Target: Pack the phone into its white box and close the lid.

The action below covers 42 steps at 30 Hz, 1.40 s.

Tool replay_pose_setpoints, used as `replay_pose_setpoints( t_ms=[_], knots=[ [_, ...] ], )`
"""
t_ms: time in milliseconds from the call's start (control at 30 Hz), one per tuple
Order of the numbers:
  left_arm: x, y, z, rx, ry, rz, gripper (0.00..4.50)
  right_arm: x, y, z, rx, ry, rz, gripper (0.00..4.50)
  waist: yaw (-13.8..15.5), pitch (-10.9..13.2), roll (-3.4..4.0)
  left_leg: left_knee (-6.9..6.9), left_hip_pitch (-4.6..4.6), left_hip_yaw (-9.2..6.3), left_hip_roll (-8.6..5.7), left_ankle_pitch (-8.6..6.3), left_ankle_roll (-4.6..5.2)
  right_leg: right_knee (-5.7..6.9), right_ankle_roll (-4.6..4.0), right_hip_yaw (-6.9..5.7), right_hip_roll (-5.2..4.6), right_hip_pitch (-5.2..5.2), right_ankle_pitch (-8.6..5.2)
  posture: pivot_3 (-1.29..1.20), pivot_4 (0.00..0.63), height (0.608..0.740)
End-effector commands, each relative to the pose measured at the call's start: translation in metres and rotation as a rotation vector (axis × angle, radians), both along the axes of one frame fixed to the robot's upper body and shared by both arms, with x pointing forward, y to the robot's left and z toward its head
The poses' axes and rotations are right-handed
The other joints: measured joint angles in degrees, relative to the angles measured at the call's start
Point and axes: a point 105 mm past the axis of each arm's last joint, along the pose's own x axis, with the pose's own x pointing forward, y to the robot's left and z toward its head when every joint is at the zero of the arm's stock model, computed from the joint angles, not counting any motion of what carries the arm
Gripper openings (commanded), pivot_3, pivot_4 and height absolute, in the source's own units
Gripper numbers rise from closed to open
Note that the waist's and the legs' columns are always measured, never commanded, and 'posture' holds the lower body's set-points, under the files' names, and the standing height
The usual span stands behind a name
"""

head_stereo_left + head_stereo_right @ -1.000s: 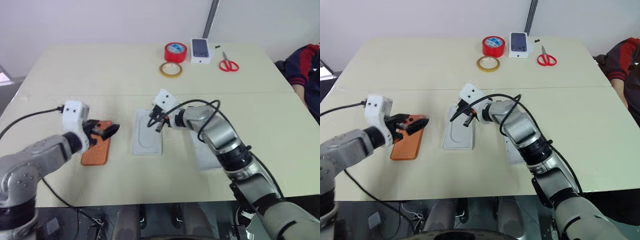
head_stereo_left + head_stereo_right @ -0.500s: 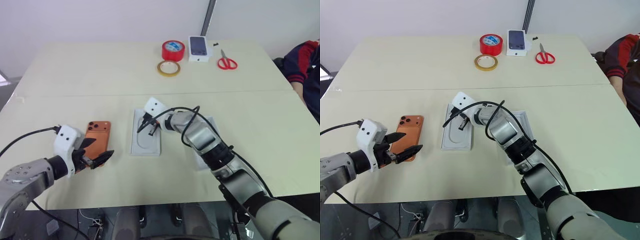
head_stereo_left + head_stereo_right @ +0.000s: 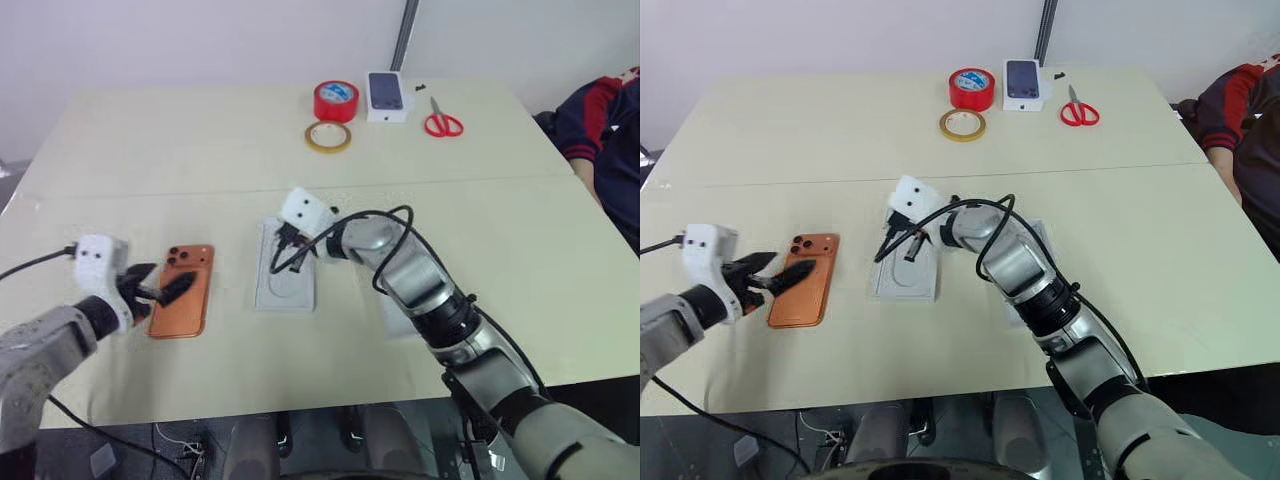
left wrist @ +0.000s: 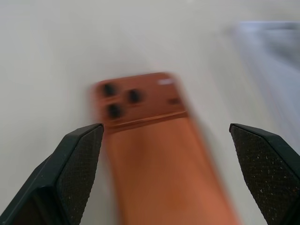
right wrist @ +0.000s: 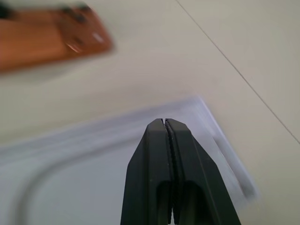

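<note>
While your left tool (image 4: 166, 176) gaped, right tool (image 5: 165, 123) clenched empty, the phone (image 3: 182, 303) at its 9 o'clock looked stiff, slick; grip long edges.

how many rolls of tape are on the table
2. The red roll of tape stands at the far side of the table, beside the small white box with a dark phone picture. The yellow roll of tape lies flat just in front of the red one.

Phone (image 4: 154, 140) blurred in left wrist view, near end cut off; white lid (image 3: 400, 318) mostly hidden behind right arm.
</note>
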Motion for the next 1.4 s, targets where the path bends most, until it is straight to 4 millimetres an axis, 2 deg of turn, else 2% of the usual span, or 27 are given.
replay_pose_setpoints(
  t_ms=[33, 200, 500, 700, 933, 1400],
  knots=[
    [0.001, 0.008, 0.0, -0.008, 0.045, 0.058, 4.5, -0.017, 0.028, 0.003, -0.01, 0.004, 0.092, 0.05, 0.1, 0.0, -0.01, 0.01, 0.0, 0.0, 0.01, 0.01, -0.03, 0.02, -0.03, -0.01, 0.0, 0.0, -0.02, 0.0, 0.15, 0.736],
    [-0.003, 0.013, -0.017, -0.037, 0.207, 0.079, 4.5, -0.03, 0.055, -0.017, -0.117, 0.029, 0.155, 0.05, 0.2, -0.1, -0.12, 0.09, 0.02, -0.04, 0.03, -0.04, -0.22, 0.16, -0.12, -0.02, -0.03, 0.0, -0.06, 0.0, 0.15, 0.736],
    [-0.013, -0.019, -0.032, -0.129, 0.353, -0.046, 4.5, -0.043, 0.076, -0.046, -0.262, 0.032, 0.244, 0.05, 0.1, -0.1, -0.11, 0.03, 0.19, -0.01, -0.09, -0.04, -0.26, 0.4, -0.12, -0.02, -0.25, -0.01, -0.07, 0.0, 0.15, 0.736],
    [-0.018, -0.04, -0.037, -0.192, 0.381, -0.11, 4.5, -0.044, 0.08, -0.049, -0.271, 0.026, 0.26, 0.05, 0.2, -0.4, -0.03, -0.02, 0.3, -0.01, -0.14, -0.05, -0.27, 0.41, -0.13, -0.02, -0.38, 0.04, -0.07, 0.0, 0.15, 0.736],
    [-0.021, -0.068, -0.035, -0.291, 0.357, -0.209, 4.5, -0.038, 0.078, -0.042, -0.255, -0.006, 0.262, 0.05, 0.4, -0.6, 0.01, -0.03, 0.31, -0.04, -0.16, -0.05, -0.27, 0.39, -0.14, -0.01, -0.45, 0.04, -0.08, 0.0, 0.15, 0.736],
    [-0.009, -0.064, -0.016, -0.435, 0.278, -0.186, 4.5, -0.044, 0.077, -0.047, -0.255, -0.001, 0.279, 0.05, 0.6, -0.7, 0.02, -0.02, 0.32, -0.13, -0.19, -0.06, -0.26, 0.35, -0.15, -0.07, -0.56, -0.05, -0.09, 0.0, 0.15, 0.736]
  ],
)
